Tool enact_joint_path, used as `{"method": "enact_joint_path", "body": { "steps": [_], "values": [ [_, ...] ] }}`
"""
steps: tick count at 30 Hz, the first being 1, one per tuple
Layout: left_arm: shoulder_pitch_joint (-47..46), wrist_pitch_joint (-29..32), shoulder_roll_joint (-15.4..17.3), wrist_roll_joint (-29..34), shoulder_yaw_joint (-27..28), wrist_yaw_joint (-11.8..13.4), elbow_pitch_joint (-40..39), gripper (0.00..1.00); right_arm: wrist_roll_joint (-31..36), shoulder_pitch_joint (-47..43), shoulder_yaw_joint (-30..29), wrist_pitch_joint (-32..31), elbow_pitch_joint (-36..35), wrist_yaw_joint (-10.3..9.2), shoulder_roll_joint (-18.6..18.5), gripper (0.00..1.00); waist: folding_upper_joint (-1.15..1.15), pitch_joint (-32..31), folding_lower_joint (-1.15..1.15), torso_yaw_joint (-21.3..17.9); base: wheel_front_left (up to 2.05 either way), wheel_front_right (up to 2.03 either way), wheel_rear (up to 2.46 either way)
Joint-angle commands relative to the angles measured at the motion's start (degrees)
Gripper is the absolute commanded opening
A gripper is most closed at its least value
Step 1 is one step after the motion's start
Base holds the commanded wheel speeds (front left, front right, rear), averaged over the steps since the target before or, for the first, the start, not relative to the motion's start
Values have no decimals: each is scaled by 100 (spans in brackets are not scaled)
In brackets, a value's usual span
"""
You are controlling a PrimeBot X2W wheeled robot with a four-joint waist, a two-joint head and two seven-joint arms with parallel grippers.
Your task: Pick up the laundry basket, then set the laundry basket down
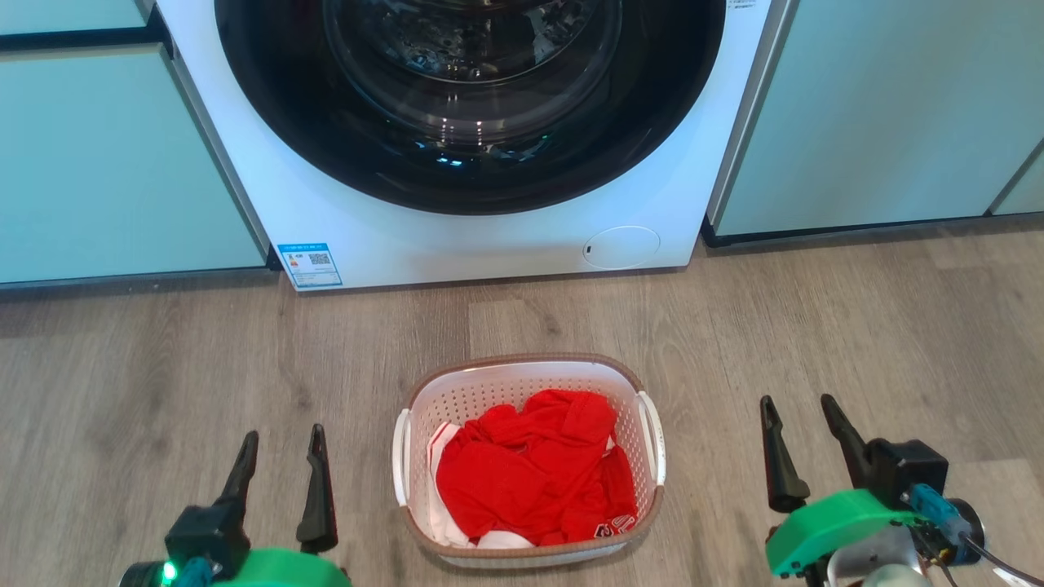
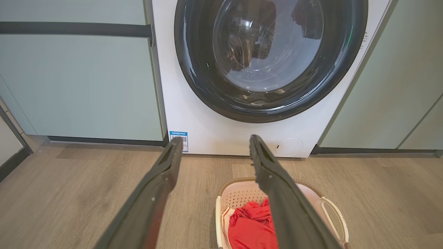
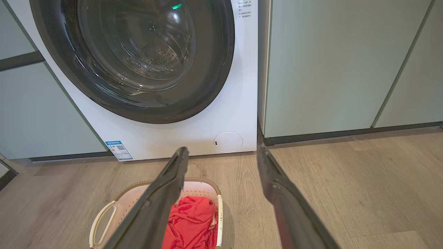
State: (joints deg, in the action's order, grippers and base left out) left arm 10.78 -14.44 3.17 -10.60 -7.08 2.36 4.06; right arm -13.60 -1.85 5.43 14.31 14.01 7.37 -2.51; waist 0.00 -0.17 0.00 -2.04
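Looking down from the head: the laundry basket (image 1: 489,393) stands upright on the wooden floor (image 1: 163,391), centred in front of the washer (image 1: 489,244) and apart from it.
Basket contents: a crumpled red garment (image 1: 530,473), with some white cloth at its lower left edge.
Left jaws, head view: spread open and empty, dark fingers (image 1: 318,481) pointing up the picture, left of the basket and not touching it.
Right jaws, head view: spread open and empty, fingers (image 1: 779,465) to the right of the basket, apart from its handle (image 1: 652,440).
Left wrist view: the two fingers (image 2: 152,200) stand wide apart with nothing between them. The right-hand one crosses in front of the basket (image 2: 238,197), which sits at the bottom edge below the washer door (image 2: 270,52).
Right wrist view: fingers (image 3: 287,204) wide apart, holding nothing. The left-hand one overlaps the basket (image 3: 199,188) at the lower left, with the red garment (image 3: 190,221) inside. Pale green cabinets (image 3: 328,69) stand beside the washer.
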Motion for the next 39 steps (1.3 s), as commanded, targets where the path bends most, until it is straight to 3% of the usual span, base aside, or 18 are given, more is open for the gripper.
{"method": "enact_joint_path", "body": {
  "steps": [1, 5, 6, 10, 39],
  "values": [
    [-127, -56, -29, 24, 170, 31, -165, 100, 48, 109, 94, 69, -200, 12, -37, 100, 0, 5, 0, 1, 0, 0, 0],
    [-142, -56, -29, 48, 172, 35, -180, 100, 47, 119, 70, 69, -206, 12, -37, 100, 0, 17, 0, 8, 0, 0, 0],
    [0, 0, 0, 0, 1, 0, -1, 0, 0, 0, -27, 0, -3, 0, 0, 0, 0, 17, 0, 7, 0, 0, 0],
    [22, 27, -1, -16, -6, -7, 383, 0, -15, -58, 10, -18, 349, 0, 20, 0, 0, 17, 0, 8, 0, 0, 0],
    [-362, 388, 87, -1952, 171, -226, 534, 0, -1874, 128, -142, -385, 264, 3, -80, 0, 0, 21, 0, 52, 0, 0, 0]
  ]
}}
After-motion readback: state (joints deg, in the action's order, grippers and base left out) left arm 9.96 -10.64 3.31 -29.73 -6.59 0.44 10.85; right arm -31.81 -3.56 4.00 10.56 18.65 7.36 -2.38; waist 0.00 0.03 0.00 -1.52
